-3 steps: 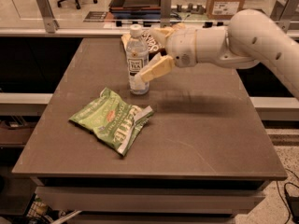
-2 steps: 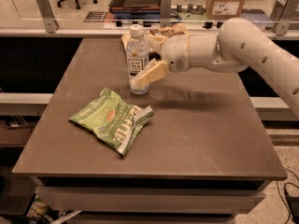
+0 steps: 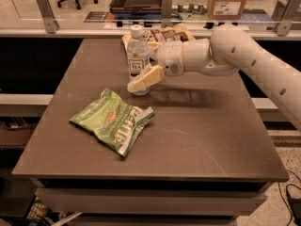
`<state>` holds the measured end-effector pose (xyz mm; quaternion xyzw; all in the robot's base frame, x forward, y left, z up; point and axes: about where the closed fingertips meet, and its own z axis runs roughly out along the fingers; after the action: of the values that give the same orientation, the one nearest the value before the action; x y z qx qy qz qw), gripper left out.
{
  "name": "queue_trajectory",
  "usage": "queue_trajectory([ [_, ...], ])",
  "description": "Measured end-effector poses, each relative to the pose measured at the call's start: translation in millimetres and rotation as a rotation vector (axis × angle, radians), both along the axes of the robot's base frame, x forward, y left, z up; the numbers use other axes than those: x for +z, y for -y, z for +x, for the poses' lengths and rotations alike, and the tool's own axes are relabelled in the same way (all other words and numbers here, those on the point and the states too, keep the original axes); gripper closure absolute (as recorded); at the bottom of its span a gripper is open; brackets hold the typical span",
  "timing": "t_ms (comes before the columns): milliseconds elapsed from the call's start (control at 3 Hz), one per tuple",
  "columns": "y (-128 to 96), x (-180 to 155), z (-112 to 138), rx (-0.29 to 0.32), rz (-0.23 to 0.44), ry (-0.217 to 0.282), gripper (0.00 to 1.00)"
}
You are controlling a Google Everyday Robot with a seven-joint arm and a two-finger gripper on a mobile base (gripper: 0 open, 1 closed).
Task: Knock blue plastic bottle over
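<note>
The blue plastic bottle stands upright near the far middle of the brown table. It is clear with a white cap and a white label with dark lettering. My gripper reaches in from the right on a white arm. Its cream fingers lie against the bottle's lower part, at its front right. The bottle's base is partly hidden behind the fingers.
A green snack bag lies flat on the table, front left of the bottle. A brown snack bag lies behind the bottle near the far edge. A rail with metal posts runs behind the table.
The arm has moved further left, bringing the gripper along the bottle's lower front. The bottle still stands upright in the same spot.
</note>
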<state>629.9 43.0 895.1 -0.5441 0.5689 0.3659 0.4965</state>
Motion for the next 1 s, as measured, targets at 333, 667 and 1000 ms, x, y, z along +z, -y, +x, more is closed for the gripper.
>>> queue_trajectory([
  [333,18,-2,-1,-0.026,0.004,0.000,0.00],
  [667,38,-3,-8,-0.066,0.017,0.008,0.00],
  [1000,50,1,-11,-0.085,0.023,0.022,0.15],
])
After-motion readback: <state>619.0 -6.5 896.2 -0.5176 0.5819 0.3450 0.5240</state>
